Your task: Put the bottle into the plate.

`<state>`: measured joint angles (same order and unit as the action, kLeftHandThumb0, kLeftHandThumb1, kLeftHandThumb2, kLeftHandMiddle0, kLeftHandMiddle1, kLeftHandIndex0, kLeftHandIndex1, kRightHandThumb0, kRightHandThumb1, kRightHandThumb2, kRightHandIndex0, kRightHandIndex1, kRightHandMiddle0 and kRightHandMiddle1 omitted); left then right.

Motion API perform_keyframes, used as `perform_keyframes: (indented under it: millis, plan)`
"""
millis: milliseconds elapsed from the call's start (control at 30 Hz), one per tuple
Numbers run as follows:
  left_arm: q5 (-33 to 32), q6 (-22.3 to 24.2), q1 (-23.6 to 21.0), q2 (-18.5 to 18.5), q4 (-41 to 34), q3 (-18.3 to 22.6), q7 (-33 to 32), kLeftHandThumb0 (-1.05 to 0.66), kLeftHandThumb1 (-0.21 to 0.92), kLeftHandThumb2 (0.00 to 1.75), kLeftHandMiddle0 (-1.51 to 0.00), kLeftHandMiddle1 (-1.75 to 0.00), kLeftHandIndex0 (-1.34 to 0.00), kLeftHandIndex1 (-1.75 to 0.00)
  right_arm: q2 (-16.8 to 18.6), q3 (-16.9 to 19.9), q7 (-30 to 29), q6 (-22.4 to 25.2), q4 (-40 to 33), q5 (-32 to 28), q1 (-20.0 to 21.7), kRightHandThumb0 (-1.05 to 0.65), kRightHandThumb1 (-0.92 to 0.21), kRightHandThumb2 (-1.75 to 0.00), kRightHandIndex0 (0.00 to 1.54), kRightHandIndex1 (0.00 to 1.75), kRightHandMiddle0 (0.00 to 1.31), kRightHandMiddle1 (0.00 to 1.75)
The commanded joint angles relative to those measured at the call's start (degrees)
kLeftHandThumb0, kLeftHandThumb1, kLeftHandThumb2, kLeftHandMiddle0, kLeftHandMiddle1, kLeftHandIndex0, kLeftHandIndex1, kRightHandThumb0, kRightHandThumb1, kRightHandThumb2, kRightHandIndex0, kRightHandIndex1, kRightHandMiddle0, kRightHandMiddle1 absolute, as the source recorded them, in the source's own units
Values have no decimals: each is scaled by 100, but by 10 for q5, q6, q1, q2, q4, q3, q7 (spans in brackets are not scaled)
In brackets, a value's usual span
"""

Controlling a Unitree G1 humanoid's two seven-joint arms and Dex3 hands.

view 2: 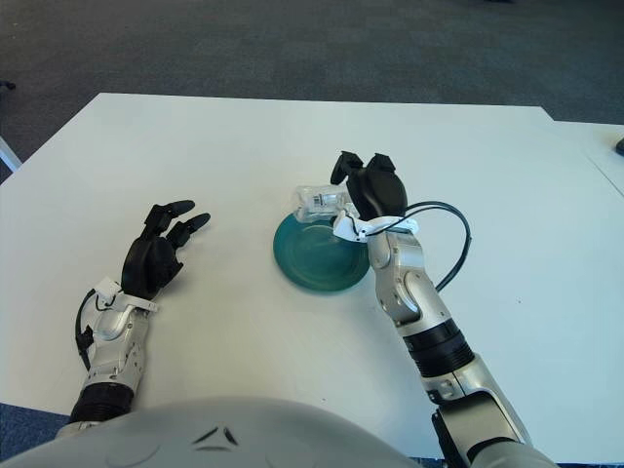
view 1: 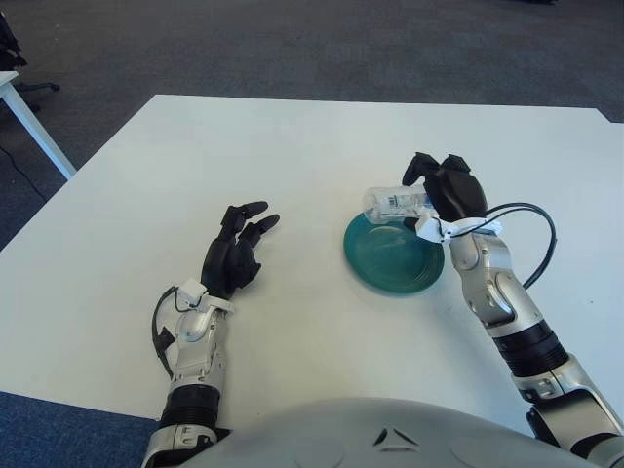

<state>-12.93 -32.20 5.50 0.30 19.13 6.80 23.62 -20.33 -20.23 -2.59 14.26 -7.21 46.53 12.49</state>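
The right hand [view 1: 447,187] is over the far right rim of the teal plate [view 1: 393,251], its dark fingers [view 1: 421,168] curled round one end of a clear plastic bottle [view 1: 394,204]. The bottle lies roughly on its side in that grip, its free end pointing toward the robot's left, and it shows above the plate's far edge. Whether it already touches the plate or is held just above it is hard to tell from these views; it looks slightly raised. A label or printed band shows faintly on the bottle's middle.

The plate sits on the white desk [view 1: 312,146] a little right of the desk's centre, well away from every edge. A black cable [view 1: 541,239] loops out from the right wrist toward the desk's right edge and back to the forearm.

The left hand [view 1: 237,252] shows toward the near left part of the desk, to the left of the plate and well apart from it. Its fingers are loosely spread, pointing toward the far edge, and it holds nothing. Beyond the desk's far edge is dark carpet [view 1: 292,44], and a white leg of another piece of furniture [view 1: 34,127] shows off the desk's left corner.
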Motion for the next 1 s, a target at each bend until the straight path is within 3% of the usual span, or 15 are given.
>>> perform_keyframes:
  millis: [0, 567, 967]
  plan:
    - [-4, -4, 22, -20, 26, -8, -9, -57, 92, 92, -33, -61, -7, -110, 2, -6, 13, -6, -4, 14, 14, -1, 16, -175, 102, 145, 80, 175]
    - [5, -5, 20, -26, 26, -16, -21, -57, 92, 92, -33, -61, -7, -110, 19, -56, 119, 25, -70, 78, -8, -1, 16, -175, 101, 146, 80, 175]
    - [6, -4, 19, -26, 25, -18, -24, -57, 92, 92, -33, -61, -7, -110, 19, -58, 147, 21, -104, 97, -33, -1, 11, -175, 94, 162, 74, 175]
